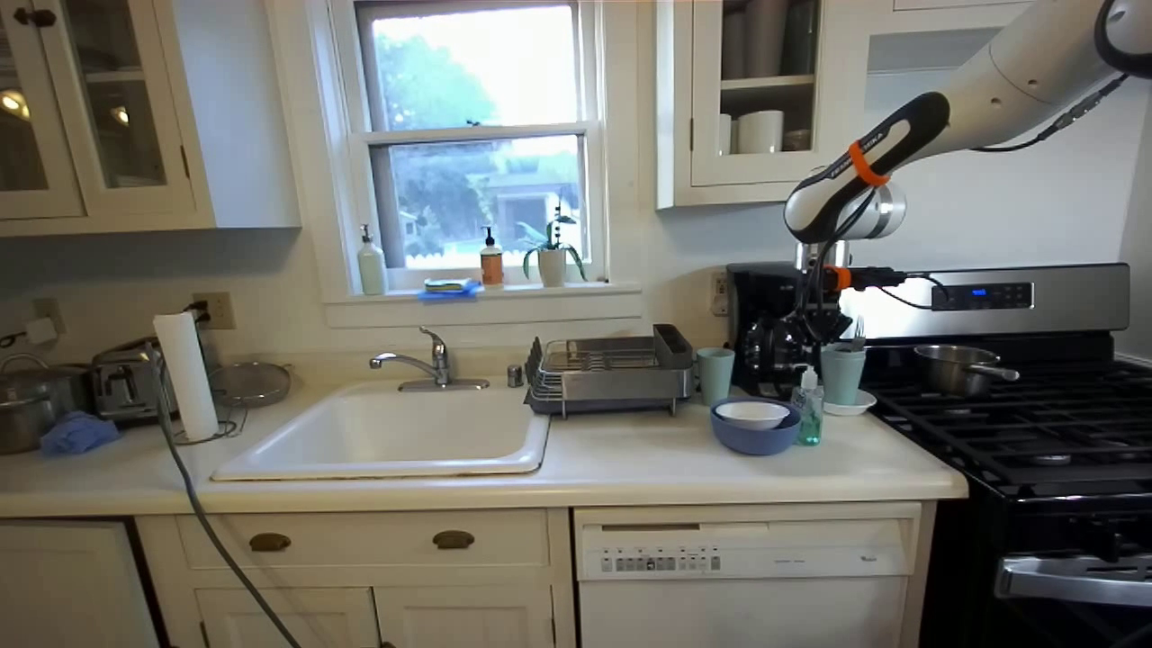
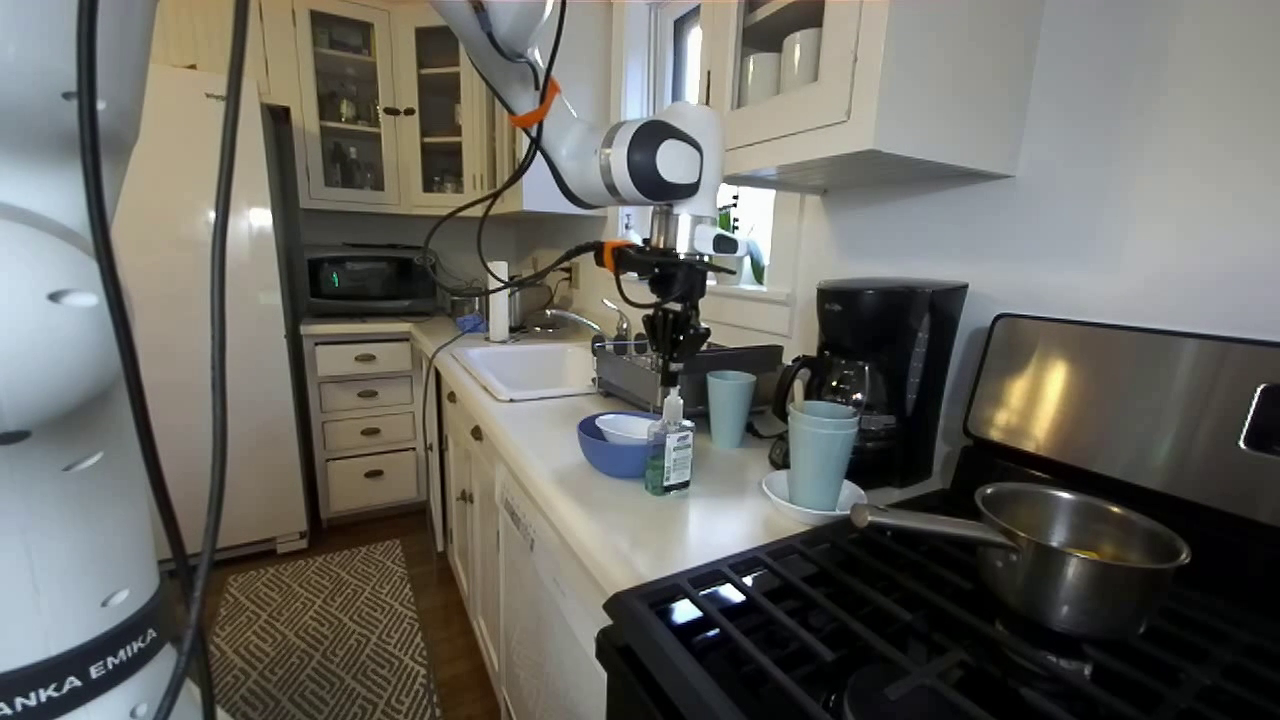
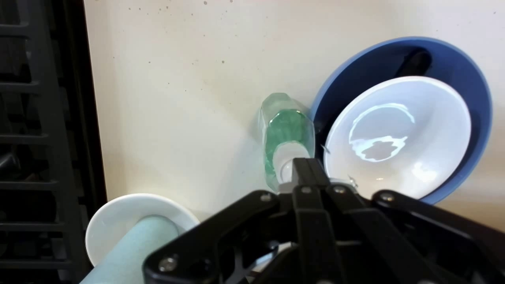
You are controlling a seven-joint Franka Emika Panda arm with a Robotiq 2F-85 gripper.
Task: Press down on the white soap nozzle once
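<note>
The white soap nozzle [image 1: 809, 378] tops a clear bottle of green soap [image 1: 810, 423] standing upright on the counter. In an exterior view the nozzle [image 2: 673, 404] is just below the tips of my gripper [image 2: 669, 378]. In the wrist view the bottle [image 3: 290, 126] is seen from above, and the nozzle [image 3: 286, 170] is partly hidden behind my gripper's fingertips [image 3: 310, 163]. The gripper points down with its fingers shut together and nothing between them. The tips are over or right at the nozzle's top; I cannot tell whether they touch it.
A blue bowl [image 2: 607, 462] holding a white bowl [image 3: 398, 134] stands close beside the bottle. Stacked teal cups [image 2: 820, 460] on a white dish, another teal cup [image 2: 731, 408] and a black coffee maker [image 2: 925, 380] stand nearby. The stove holds a pan [image 2: 1080, 590].
</note>
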